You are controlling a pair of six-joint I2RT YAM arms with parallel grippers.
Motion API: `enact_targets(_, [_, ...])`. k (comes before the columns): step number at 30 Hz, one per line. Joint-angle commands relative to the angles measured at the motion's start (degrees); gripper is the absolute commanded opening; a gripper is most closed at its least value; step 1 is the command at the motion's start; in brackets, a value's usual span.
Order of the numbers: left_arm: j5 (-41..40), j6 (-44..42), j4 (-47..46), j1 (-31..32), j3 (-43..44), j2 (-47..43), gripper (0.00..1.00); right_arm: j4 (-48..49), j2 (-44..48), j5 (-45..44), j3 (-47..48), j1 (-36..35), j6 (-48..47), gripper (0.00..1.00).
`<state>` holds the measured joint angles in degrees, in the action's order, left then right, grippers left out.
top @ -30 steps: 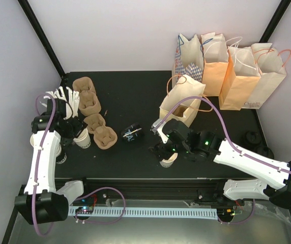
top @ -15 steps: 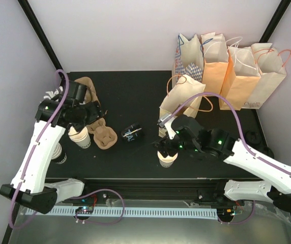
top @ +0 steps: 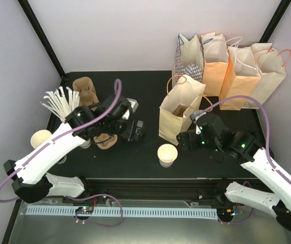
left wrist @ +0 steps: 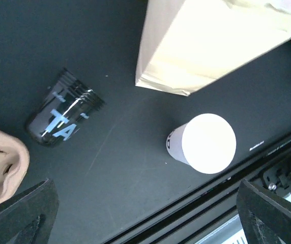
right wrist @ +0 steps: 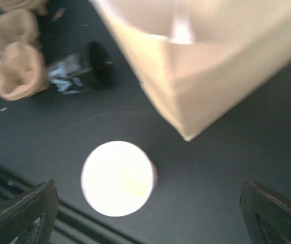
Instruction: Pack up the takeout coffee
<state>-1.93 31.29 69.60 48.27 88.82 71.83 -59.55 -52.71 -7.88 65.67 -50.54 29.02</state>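
Black tabletop [top: 145,91], pale walls behind, black frame posts at the far corners.

Your takeout coffee [top: 167,154] stood upright close to the table's near edge. Its mouth was open, and the left wrist view showed black lettering on its side. Your right gripper [top: 185,139] hung just right and far of it, not touching, with its fingers spread wide and nothing between them. Your left gripper [top: 134,129] hovered to the coffee's left, over a black cup [left wrist: 63,115] with pale lettering that lay on its side. Those fingers also stood wide apart and empty.

Containers: an open paper bag [top: 178,109] stood upright just far of the coffee, mouth up. What it held could not be made out, nor could you tell whether the coffee cup held anything. More paper bags [top: 232,66] lined the far right. Brown pulp cup carriers [top: 84,90] sat far left. A fan of white sticks [top: 60,101] and a cream cup [top: 40,138] sat at the left edge.

Room: bare tabletop lay between the coffee and the black cup, and also to the coffee's right. The near rail ran close by the coffee.
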Motion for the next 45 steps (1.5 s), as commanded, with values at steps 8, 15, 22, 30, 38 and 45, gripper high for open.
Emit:
enact_targets(8, [-11.6, -0.8, -10.9, 3.3, -8.2, -7.5, 0.99, -12.8, -5.3, 4.9, -1.0, 31.6, 8.9, 1.00])
enact_targets(15, [-5.8, -0.5, -16.6, -0.5, -13.5, -14.8, 0.99, -12.0, -11.1, 7.0, 3.0, 50.4, 4.6, 1.00])
enact_targets(22, [3.7, -0.8, -17.3, -0.7, -13.2, -13.2, 0.99, -12.2, -19.7, -2.6, 10.2, 64.7, 8.5, 1.00])
enact_targets(30, [10.2, -1.6, -18.6, -0.7, -14.4, -13.0, 0.99, -7.6, -27.8, 0.8, 10.8, 78.4, 10.4, 1.00])
enact_targets(38, [13.3, -2.1, -17.8, -0.7, -15.8, -12.6, 0.99, -5.6, -36.5, 3.0, 11.6, 80.2, 10.7, 0.95])
enact_targets(45, [13.9, -1.9, -18.1, -0.7, -17.6, -13.8, 0.99, -3.9, -42.3, 4.2, 13.7, 81.9, 10.2, 0.92])
